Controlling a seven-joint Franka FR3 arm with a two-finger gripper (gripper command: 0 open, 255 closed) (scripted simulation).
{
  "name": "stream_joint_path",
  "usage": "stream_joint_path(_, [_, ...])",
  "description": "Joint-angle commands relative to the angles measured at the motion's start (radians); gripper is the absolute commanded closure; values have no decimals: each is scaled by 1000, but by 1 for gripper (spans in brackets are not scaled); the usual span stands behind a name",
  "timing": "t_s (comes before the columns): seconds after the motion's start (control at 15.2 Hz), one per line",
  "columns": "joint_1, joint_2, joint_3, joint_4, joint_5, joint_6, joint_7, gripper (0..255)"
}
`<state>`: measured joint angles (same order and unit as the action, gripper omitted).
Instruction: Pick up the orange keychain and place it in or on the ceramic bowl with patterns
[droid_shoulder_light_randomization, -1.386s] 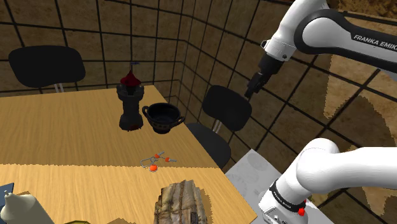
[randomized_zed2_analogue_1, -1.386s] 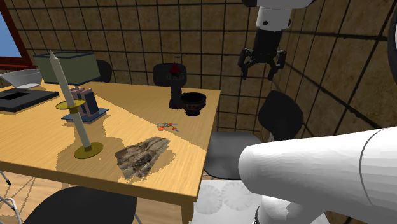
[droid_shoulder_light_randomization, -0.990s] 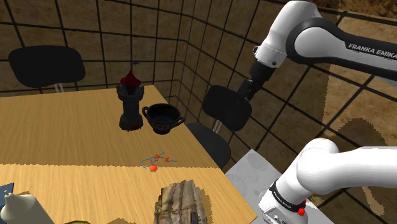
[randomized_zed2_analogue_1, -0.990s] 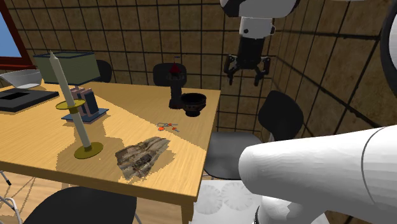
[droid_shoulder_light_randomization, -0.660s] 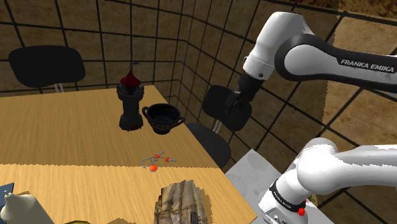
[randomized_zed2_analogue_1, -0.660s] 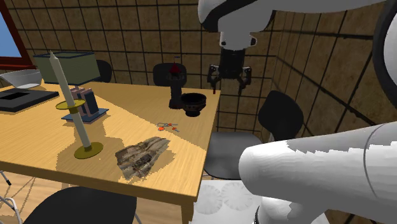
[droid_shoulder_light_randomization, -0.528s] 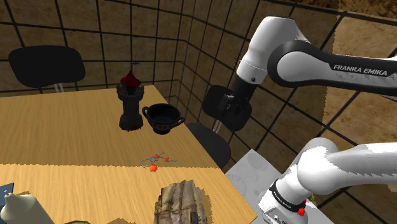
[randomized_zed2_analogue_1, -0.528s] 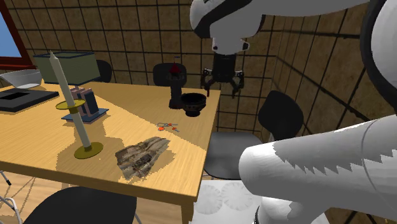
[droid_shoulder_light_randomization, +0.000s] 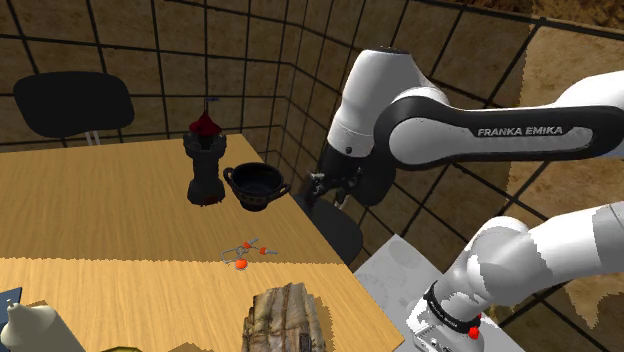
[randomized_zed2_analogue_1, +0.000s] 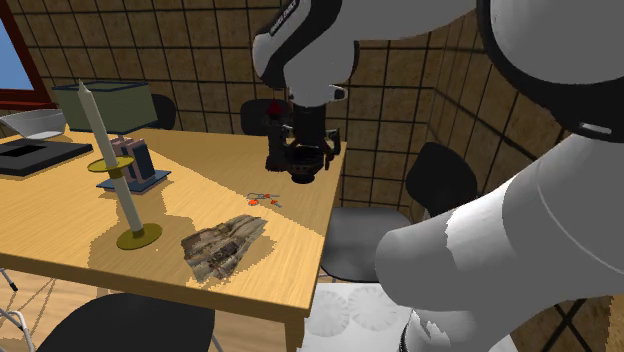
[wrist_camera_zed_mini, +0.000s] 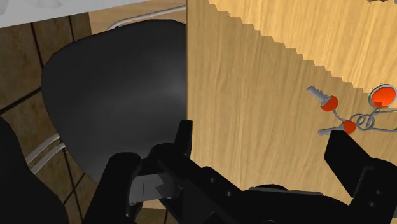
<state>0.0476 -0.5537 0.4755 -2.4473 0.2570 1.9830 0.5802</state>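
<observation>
The orange keychain (droid_shoulder_light_randomization: 247, 252), a few grey keys with orange-red heads on a ring, lies flat on the wooden table (droid_shoulder_light_randomization: 110, 200) near its edge. The bowl (droid_shoulder_light_randomization: 256, 186) is drawn dark, with two side handles, and stands upright behind the keychain. My black gripper (droid_shoulder_light_randomization: 328, 190) hangs open just off the table's edge, above a black chair seat (droid_shoulder_light_randomization: 335, 228), level with the bowl and apart from it. In the wrist view the keychain (wrist_camera_zed_mini: 356, 114) lies on the table (wrist_camera_zed_mini: 254, 95) just beyond one fingertip; nothing sits between the fingers (wrist_camera_zed_mini: 184, 137).
A dark grinder-like piece with a red top (droid_shoulder_light_randomization: 204, 160) stands close beside the bowl. A crumpled brownish bundle (droid_shoulder_light_randomization: 285, 315) lies nearer the front. A tall candle on a holder (randomized_zed2_analogue_1: 125, 200) and a book stand (randomized_zed2_analogue_1: 130, 160) occupy the table's left side. Black chairs (randomized_zed2_analogue_1: 440, 185) flank the table.
The arm has swung down from high by the tiled wall toward the shoulder view's left, bringing the gripper to the table's edge near the bowl. Its fingers stay apart. The keychain has not moved.
</observation>
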Motion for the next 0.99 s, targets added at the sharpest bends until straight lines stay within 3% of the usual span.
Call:
stream_joint_path(0.0, [-7,61,58,20,4,42,79,0])
stream_joint_path(0.26, [-42,211,172,91,-31,112,239,0])
stream_joint_path(0.46, [-73,343,255,159,-99,159,378,0])
stream_joint_path(0.73, [-91,556,339,270,-261,200,599,0])
stream_joint_path(0.92, [-53,713,344,362,-395,202,755,0])
